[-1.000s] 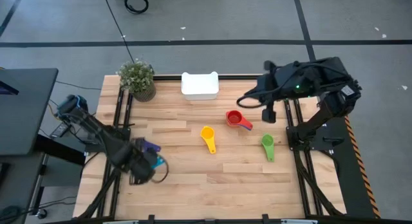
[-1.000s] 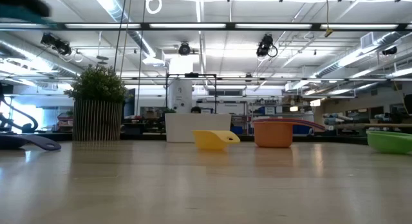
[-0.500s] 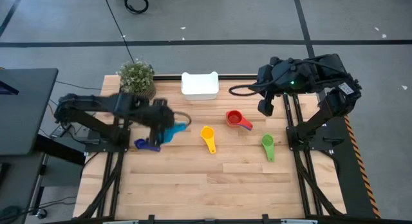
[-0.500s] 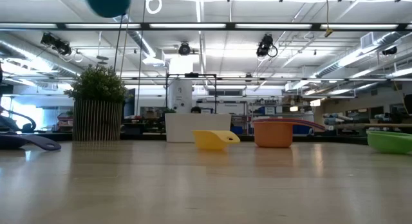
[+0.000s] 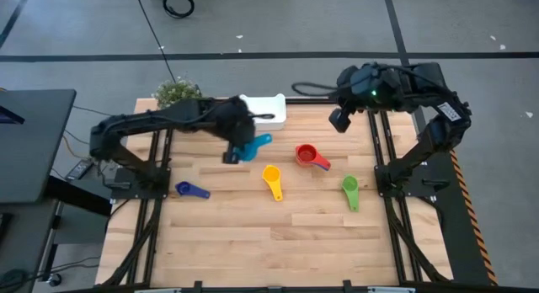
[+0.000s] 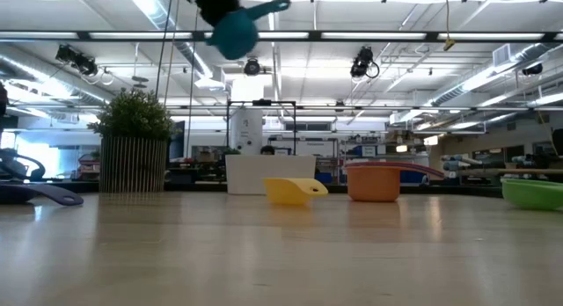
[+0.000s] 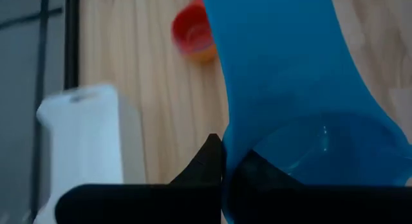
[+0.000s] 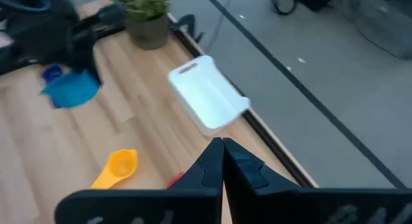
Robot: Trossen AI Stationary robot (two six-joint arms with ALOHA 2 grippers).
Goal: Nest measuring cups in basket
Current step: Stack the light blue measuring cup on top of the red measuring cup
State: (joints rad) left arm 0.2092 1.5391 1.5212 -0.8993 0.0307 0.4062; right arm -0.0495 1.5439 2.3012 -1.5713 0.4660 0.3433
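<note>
Left tool (image 5: 237, 150) clamping teal-blue cup (image 5: 251, 146) above desk (image 5: 253, 234), frame centre-left, just below white basket (image 5: 262, 110). Right tool (image 5: 338, 120) fingers together, hovering upper right. Red (image 5: 308, 155), yellow (image 5: 272, 178), green (image 5: 350, 190), dark-blue (image 5: 189, 189) cups lying on desk.

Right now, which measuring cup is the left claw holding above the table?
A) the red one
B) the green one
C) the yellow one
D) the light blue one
D: the left claw is shut on the light blue cup, which hangs in the air in the low view, while the others lie on the table.
</note>
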